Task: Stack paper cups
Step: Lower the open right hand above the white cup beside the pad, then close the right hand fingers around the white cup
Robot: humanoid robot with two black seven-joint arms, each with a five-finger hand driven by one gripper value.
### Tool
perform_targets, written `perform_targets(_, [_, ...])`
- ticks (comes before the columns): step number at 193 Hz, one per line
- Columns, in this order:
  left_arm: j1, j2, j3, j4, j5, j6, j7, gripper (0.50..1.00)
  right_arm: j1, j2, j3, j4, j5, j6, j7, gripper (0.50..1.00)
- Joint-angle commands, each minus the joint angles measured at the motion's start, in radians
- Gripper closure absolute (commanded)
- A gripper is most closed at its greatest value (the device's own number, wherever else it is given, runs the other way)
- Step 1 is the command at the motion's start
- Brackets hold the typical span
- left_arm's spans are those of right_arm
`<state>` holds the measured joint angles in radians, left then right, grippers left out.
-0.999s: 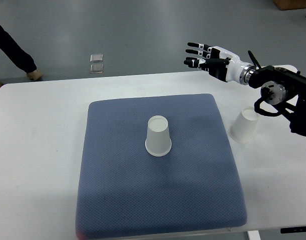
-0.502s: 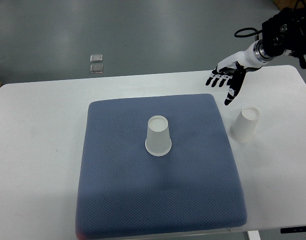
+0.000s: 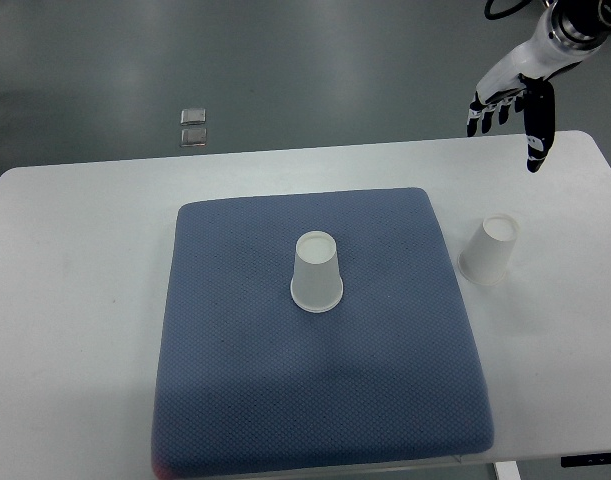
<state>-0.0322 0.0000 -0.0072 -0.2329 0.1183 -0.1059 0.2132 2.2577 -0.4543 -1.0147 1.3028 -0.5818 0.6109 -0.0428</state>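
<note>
Top view shows a white tabletop (image 3: 75, 300) carrying a large blue-grey mat (image 3: 315, 400) with rounded corners. One white paper cup (image 3: 316, 272) stands upside down near the middle of the mat, its wide rim resting on the fabric and its narrow base facing up. A second paper cup (image 3: 488, 249) stands inverted too, on the bare tabletop just beside the mat's right edge, leaning slightly in the view and well apart from the first cup.

At the upper right, the right robot hand (image 3: 512, 103) hangs in the air above the far right corner of the tabletop, its white forearm entering from the top right corner. Its dark fingers (image 3: 535, 135) are spread apart and point downward, holding nothing; one finger reaches lower than the rest. It is well clear of both cups, and the nearer cup sits below it in the picture.

On the grey floor (image 3: 335, 70) beyond the tabletop lie two small clear square objects (image 3: 193, 126), one just above the other; what they are cannot be told.
</note>
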Motion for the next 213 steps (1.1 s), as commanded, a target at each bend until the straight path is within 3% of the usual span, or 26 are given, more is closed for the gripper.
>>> perform_targets(1, [0.0, 0.0, 0.0, 0.0, 0.0, 0.0, 0.0, 0.5, 0.057, -0.03, -0.001, 0.036, 0.011, 0.0, 0.001, 0.572])
perform_targets(53, [0.0, 0.0, 0.0, 0.0, 0.0, 0.0, 0.0, 0.5, 0.054, -0.053, 0.001, 0.032, 0.011, 0.0, 0.001, 0.574])
perform_targets(104, [0.0, 0.0, 0.0, 0.0, 0.0, 0.0, 0.0, 0.5, -0.112, -0.04, 0.001, -0.03, 0.008, 0.0, -0.002, 0.576])
perform_targets(117, [0.0, 0.0, 0.0, 0.0, 0.0, 0.0, 0.0, 0.5, -0.168, -0.035, -0.001, -0.05, 0.008, -0.072, -0.005, 0.576])
perform_targets(143, [0.0, 0.0, 0.0, 0.001, 0.0, 0.0, 0.0, 0.5, -0.264, -0.023, 0.004, -0.071, 0.005, -0.112, -0.023, 0.579])
perform_targets(173, [0.0, 0.0, 0.001, 0.001, 0.0, 0.0, 0.0, 0.5, -0.352, 0.006, 0.01, -0.126, 0.014, -0.22, -0.046, 0.579])
perform_targets(213, [0.0, 0.0, 0.001, 0.003, 0.0, 0.002, 0.0, 0.5, -0.445, 0.035, 0.014, -0.18, 0.016, -0.269, -0.062, 0.579])
